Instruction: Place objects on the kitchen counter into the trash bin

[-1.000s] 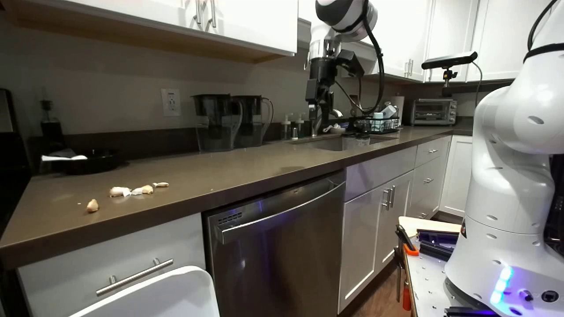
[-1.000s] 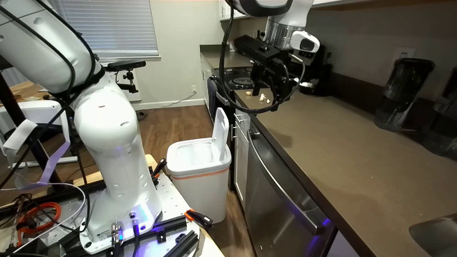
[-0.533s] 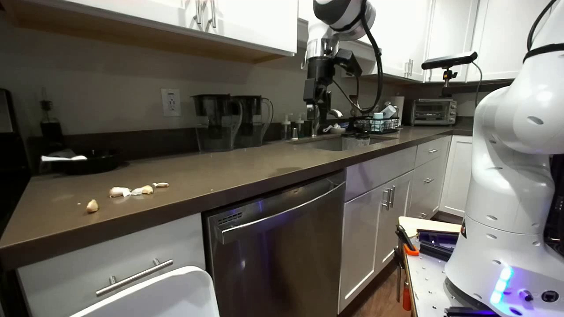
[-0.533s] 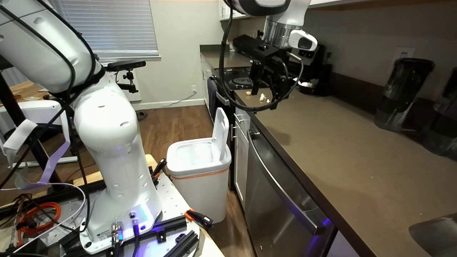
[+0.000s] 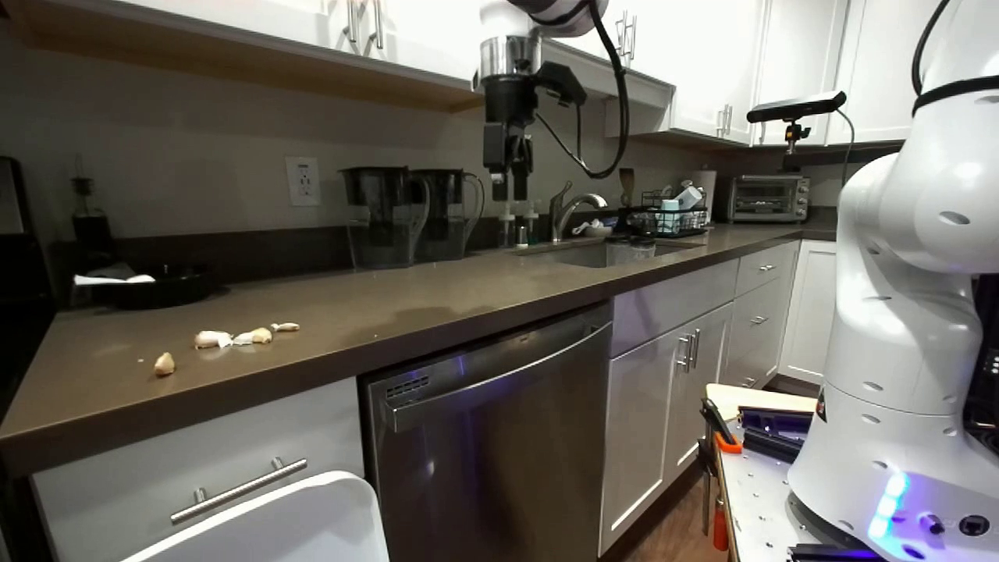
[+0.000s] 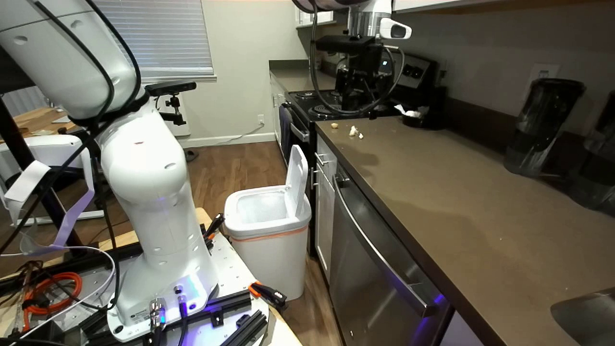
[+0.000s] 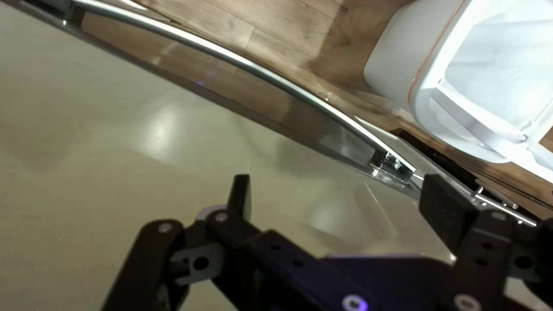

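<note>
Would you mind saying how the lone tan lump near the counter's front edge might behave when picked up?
The lone tan lump is probably light, being small. Its rounded, tapering shape may let it roll across the shiny counter or slip from a pinch.

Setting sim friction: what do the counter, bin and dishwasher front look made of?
Counter: smooth, semi-gloss, perhaps engineered stone or laminate; blurred glare shows in the wrist view.
Bin: probably molded plastic, white and low-gloss, given its smooth, rounded shape.
Dishwasher front: likely stainless steel, satin; gray metallic sheen with soft reflections.
</note>
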{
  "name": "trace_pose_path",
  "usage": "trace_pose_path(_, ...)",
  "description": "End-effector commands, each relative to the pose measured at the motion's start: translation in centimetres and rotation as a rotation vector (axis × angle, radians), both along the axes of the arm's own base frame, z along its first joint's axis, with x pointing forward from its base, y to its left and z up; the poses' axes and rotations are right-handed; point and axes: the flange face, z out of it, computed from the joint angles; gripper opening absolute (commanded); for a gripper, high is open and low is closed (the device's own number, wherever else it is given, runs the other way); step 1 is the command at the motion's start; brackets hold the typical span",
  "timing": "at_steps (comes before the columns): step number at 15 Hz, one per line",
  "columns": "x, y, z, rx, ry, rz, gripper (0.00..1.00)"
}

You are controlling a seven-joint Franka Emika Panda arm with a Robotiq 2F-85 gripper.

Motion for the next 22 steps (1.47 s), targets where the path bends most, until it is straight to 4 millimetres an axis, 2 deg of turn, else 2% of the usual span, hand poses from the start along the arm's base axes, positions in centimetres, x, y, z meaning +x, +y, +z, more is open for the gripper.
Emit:
trace_pose_path(1,5.8,2.1,0.5,-0.096,0.016,0.084,1.00)
trace_pose_path(6,12.6,4.7,-0.2,-0.129,-0.022,0.199,1.00)
trace_pose_path(9,15.7,6.3,-1.2,-0.107,-0.033,0.249,1.00)
trace_pose_path(13,18.7,8.6,-2.7,-0.092,-0.058,0.338,1.00)
trace_pose_path(16,20.7,11.2,-4.5,-0.057,-0.074,0.418,1.00)
trace_pose_path(22,23.4,16.0,-8.5,-0.034,-0.044,0.552,1.00)
